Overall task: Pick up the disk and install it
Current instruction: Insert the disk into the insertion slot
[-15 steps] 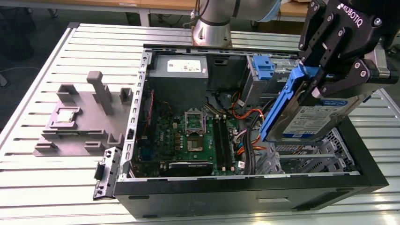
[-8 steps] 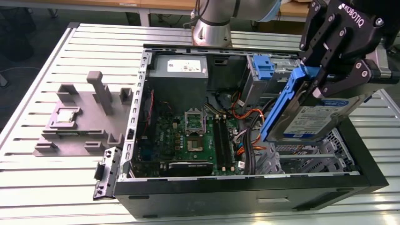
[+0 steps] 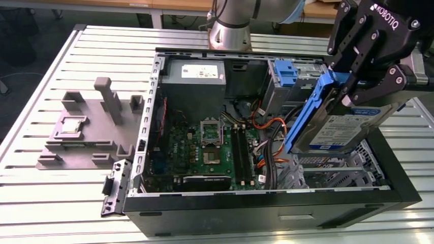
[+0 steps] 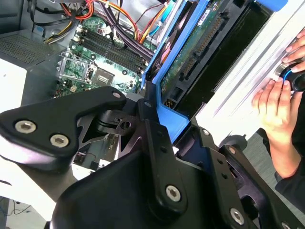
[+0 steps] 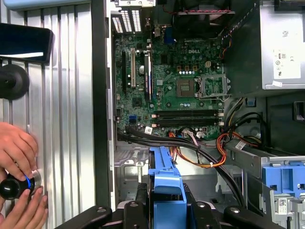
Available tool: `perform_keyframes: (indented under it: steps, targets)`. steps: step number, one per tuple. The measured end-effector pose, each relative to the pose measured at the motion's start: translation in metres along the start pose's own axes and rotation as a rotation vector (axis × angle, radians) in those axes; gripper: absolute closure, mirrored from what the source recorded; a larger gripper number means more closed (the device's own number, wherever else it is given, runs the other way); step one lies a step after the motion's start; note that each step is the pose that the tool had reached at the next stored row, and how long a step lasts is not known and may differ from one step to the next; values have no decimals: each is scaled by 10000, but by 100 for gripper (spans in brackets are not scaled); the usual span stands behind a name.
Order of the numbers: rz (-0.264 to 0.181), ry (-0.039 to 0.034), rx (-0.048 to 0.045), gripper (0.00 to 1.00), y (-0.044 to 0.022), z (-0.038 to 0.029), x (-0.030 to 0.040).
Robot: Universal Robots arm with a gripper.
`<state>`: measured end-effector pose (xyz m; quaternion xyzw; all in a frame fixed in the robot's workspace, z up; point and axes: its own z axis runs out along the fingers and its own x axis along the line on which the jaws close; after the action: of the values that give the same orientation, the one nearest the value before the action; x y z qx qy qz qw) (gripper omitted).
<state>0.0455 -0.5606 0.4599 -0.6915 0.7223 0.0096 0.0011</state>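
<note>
The disk (image 3: 337,131), a silver-grey drive with a white-and-blue label in a blue plastic carrier, hangs tilted on edge over the right part of the open computer case (image 3: 271,206). My black gripper (image 3: 366,94) is shut on its upper end, clamping the carrier. Below it lies the metal drive cage (image 3: 332,170). In the second wrist view the disk's green circuit board (image 4: 198,50) and the blue carrier (image 4: 167,116) run between my fingers (image 4: 153,129). The first wrist view looks down along the carrier's blue edge (image 5: 164,183) toward the cage.
The motherboard (image 3: 210,147) and orange and black cables (image 3: 268,129) fill the case floor. A bare blue bracket (image 3: 285,73) sits at the case's back. A grey fixture (image 3: 88,129) stands on the slatted table at the exterior view's left. A person's hands (image 5: 16,157) rest on a knob beside the case.
</note>
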Motion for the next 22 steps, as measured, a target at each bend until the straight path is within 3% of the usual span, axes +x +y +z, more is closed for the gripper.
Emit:
perform_keyframes:
  steps: [22]
  targets:
    - [-65, 1, -1, 63, -161, 53, -6]
